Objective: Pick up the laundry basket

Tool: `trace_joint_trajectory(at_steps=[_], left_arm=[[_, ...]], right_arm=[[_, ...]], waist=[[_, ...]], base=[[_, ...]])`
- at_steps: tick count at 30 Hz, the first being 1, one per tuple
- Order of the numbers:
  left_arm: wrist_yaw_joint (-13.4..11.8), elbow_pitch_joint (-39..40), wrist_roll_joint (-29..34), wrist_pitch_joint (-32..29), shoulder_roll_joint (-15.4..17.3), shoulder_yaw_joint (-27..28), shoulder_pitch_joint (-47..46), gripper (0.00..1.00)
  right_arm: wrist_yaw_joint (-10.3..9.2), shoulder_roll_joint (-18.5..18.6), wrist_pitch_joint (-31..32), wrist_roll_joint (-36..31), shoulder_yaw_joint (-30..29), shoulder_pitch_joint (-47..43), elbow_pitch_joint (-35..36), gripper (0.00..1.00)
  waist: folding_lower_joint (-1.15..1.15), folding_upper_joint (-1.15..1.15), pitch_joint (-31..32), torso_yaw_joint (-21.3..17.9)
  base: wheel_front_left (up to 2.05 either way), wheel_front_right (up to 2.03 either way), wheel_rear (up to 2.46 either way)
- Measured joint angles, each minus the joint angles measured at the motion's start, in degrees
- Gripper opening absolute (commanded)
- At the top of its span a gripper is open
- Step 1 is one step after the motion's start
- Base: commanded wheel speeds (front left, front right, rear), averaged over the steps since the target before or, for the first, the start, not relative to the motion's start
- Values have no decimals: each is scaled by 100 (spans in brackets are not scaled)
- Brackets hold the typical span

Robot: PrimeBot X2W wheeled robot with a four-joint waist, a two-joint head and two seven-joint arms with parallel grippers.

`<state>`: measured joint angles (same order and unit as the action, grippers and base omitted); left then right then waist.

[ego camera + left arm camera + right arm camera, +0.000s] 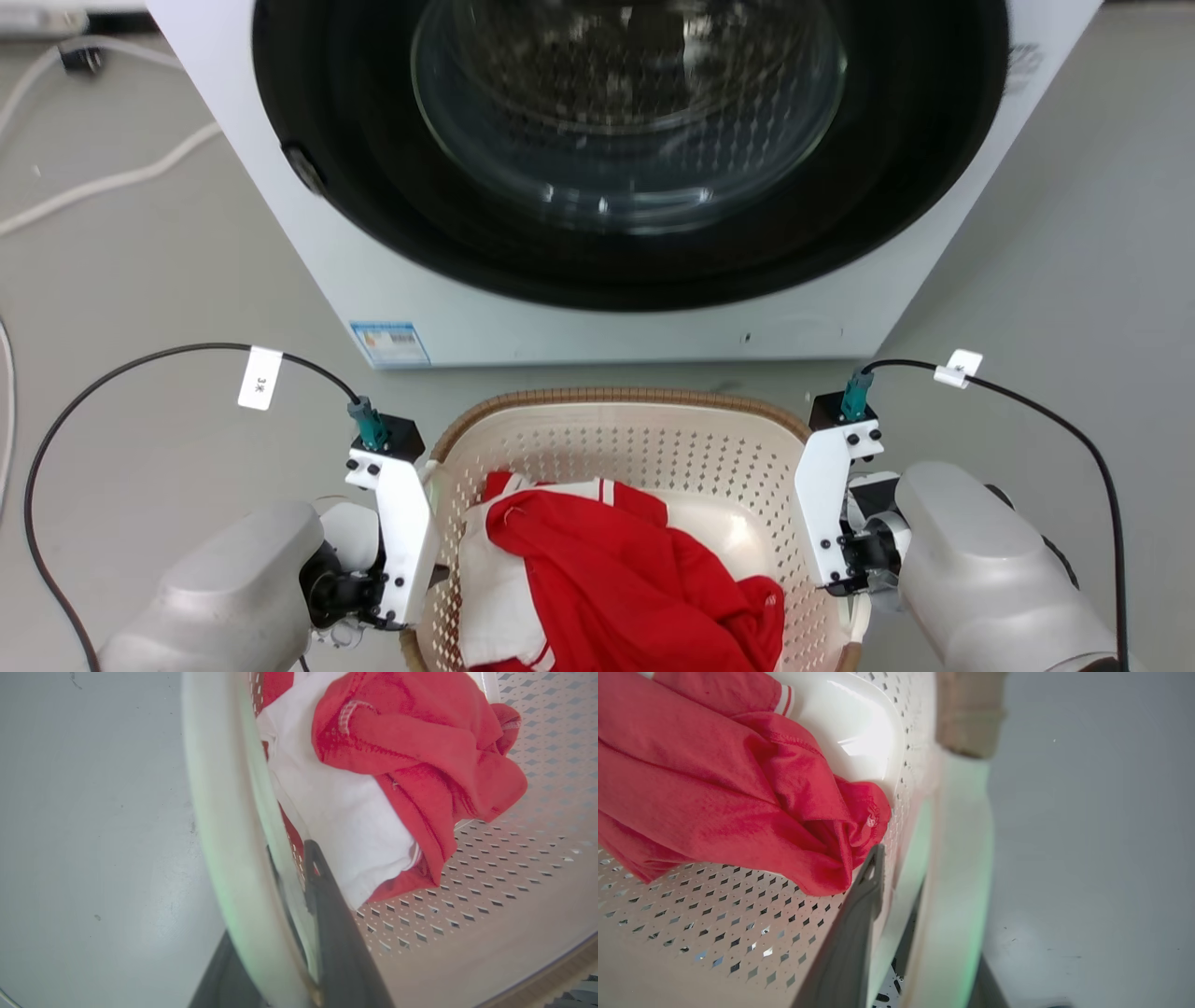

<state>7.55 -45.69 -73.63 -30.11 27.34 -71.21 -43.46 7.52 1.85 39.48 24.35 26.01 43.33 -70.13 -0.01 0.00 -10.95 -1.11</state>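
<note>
Head view showed the laundry basket (653,439) on the grey floor (140,280), just before the white washing machine (373,280), clothes (607,551) inside; left gripper (280,905) and right gripper (915,914) pinched its opposite sides.

cable tag (260,378) "3米", washer sticker (390,343) illegible

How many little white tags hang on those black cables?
2. One white tag sits on the left arm's black cable; the other tag on the right arm's cable. More may lie out of frame.
</note>
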Motion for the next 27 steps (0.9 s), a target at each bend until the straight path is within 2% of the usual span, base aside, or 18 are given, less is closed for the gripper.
trace_joint_trajectory(at_steps=[8,13,18,27], left_arm=[[0,76,-174,-192,77,-62,58,0],[0,110,-288,-577,76,-98,63,0],[-2,183,-447,-1014,94,-118,95,0],[-5,174,-533,-1107,108,-137,124,0]], right_arm=[[0,-10,116,151,175,-11,-12,0],[0,-11,333,221,287,-9,-66,0],[1,-11,504,345,316,55,-103,0],[-1,1,849,633,531,59,29,0]], waist=[[-1,0,690,-20],[0,0,968,10],[0,0,1133,32],[0,0,1290,40]], base=[[0,0,0],[0,0,0],[0,0,0],[0,0,0]])
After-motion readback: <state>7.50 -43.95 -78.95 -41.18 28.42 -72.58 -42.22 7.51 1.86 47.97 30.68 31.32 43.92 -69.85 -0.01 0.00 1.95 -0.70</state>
